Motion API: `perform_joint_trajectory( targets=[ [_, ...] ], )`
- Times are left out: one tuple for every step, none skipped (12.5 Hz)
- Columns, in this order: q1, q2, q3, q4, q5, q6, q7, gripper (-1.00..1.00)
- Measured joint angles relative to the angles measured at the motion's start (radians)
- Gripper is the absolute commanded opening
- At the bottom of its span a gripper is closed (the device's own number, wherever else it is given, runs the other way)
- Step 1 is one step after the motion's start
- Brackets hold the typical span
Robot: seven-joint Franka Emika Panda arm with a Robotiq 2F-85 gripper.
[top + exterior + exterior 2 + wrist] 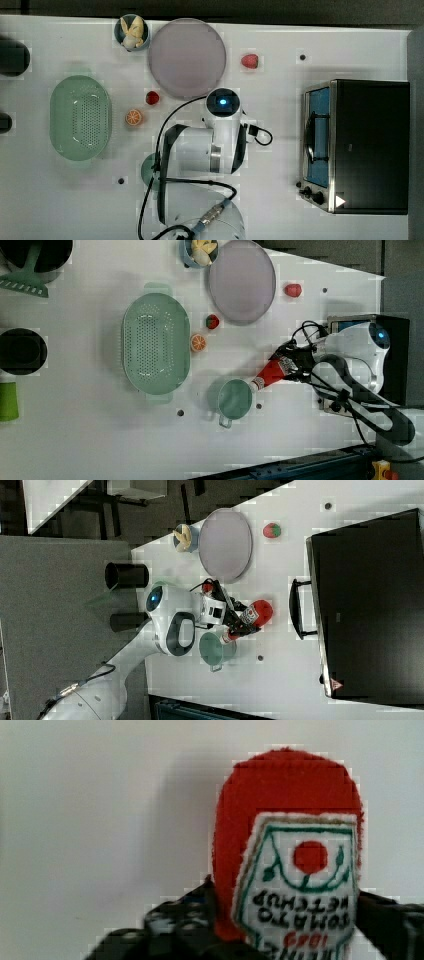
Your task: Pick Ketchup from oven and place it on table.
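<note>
The ketchup (272, 372) lay out of the oven (367, 146), over the white tabletop (280, 45) between the oven front and the green mug (235, 399). In the left view the bottle was tilted, white cap down and just beside the mug's rim, red base up toward the arm. In the right view its red base pointed toward the oven handle, well apart from it.

The hand (239, 621) sat around the bottle's label section; in the wrist view a dark finger (175, 922) showed on either side of the label. Whether the fingers pinched the bottle or stood slightly off it could not be told. Whether the bottle rested on the tabletop could not be told either.

Oven door was closed, in the top view.

Elsewhere on the tabletop: lilac plate (186, 57), green colander (80, 117), orange slice (133, 117), two strawberries (152, 97) (249, 61), and a small bowl (132, 32) with pale contents.
</note>
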Motion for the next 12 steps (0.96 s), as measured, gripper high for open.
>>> perform_joint_trajectory(
  targets=[
    [0.009, 0.003, -0.002, 0.0, -0.004, 0.019, 0.0, 1.0],
    [0.006, -0.006, 0.01, -0.004, -0.004, 0.019, 0.0, 1.0],
    [0.012, -0.02, 0.012, -0.012, -0.005, 0.026, 0.003, 1.0],
    [0.029, -0.038, -0.001, -0.016, -0.002, 0.029, 0.007, 1.0],
    [0.032, -0.063, -0.004, -0.012, 0.008, 0.021, 0.008, 1.0],
    [0.017, -0.102, 0.012, -0.008, 0.013, -0.011, 0.01, 1.0],
    [0.005, -0.149, 0.023, 0.008, -0.009, -0.067, 0.011, 1.0],
    [0.0, -0.192, 0.025, 0.053, -0.017, -0.146, 0.011, 1.0],
    [0.007, -0.242, 0.017, 0.098, -0.009, -0.223, 0.011, 1.0],
    [0.013, -0.296, 0.006, 0.152, -0.009, -0.309, 0.011, 1.0],
    [0.012, -0.346, -0.002, 0.223, -0.006, -0.405, 0.011, 1.0],
    [0.011, -0.382, -0.016, 0.31, 0.005, -0.479, 0.011, 1.0]
  ],
)
